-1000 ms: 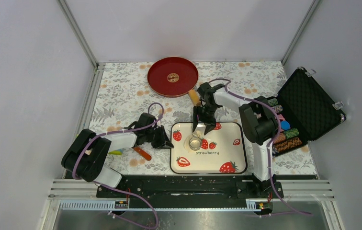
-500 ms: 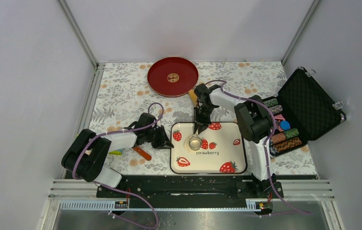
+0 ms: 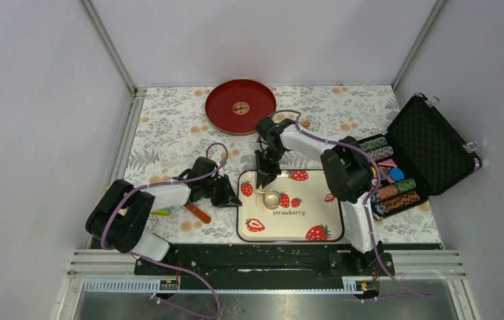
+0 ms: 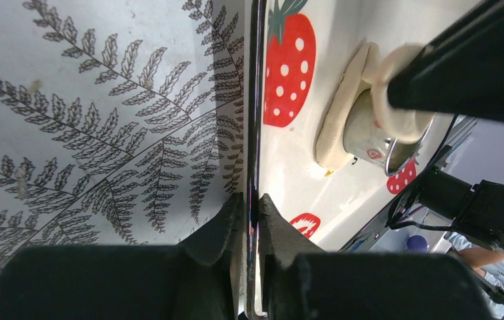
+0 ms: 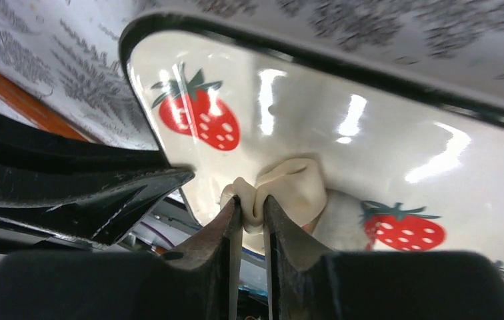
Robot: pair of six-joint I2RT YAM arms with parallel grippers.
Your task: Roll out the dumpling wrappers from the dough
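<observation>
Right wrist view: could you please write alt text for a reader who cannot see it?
The right fingers pinch a raised fold of pale dough on a glossy white strawberry tray. The left fingers, dark, meet the tray's edge at the left.

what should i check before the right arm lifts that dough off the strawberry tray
1. Right gripper pinched shut on the dough: ok
2. Left gripper clamped on the tray at its rim: ok
3. Metal cutter seated on the dough sheet: ok
4. Pinched dough torn free of the dough sheet: cannot tell
5. Left arm beside the tray, out of the lift path: ok
</observation>
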